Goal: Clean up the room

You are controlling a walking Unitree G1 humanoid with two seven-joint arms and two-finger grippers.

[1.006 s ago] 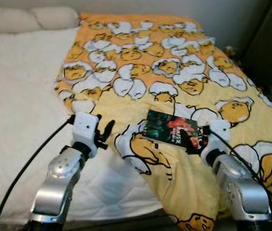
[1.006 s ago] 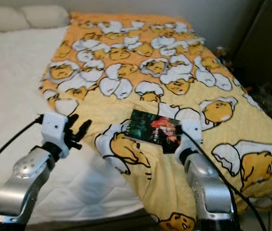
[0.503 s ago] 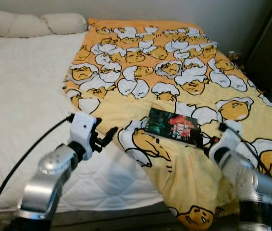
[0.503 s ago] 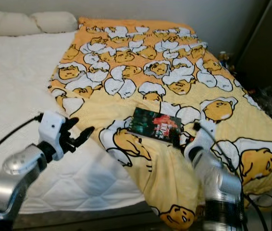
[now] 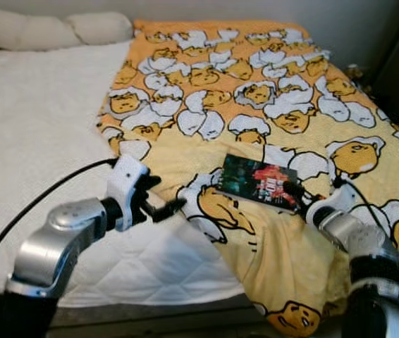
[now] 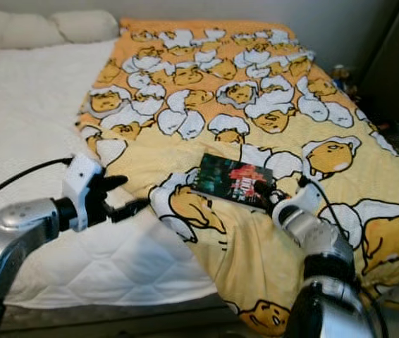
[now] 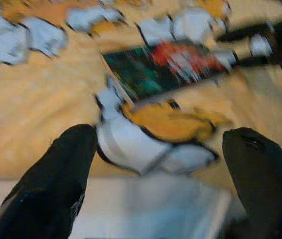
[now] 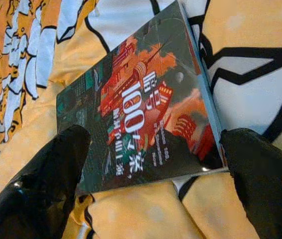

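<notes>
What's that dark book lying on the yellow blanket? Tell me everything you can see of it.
The book is a thin paperback with a glossy cover, dark green with red-orange city towers and white lettering that includes "100". It lies flat and closed on the yellow cartoon-print blanket, near the bed's foot. The right tool is open, both black fingers at the right end of the book; whether they touch it is unclear.

Book (image 5: 259, 182) on blanket (image 5: 256, 105) on bed's (image 5: 37, 141) right half, pillows (image 5: 51, 29) behind, w/ right gripper (image 5: 295, 197) at book's right end.
</notes>
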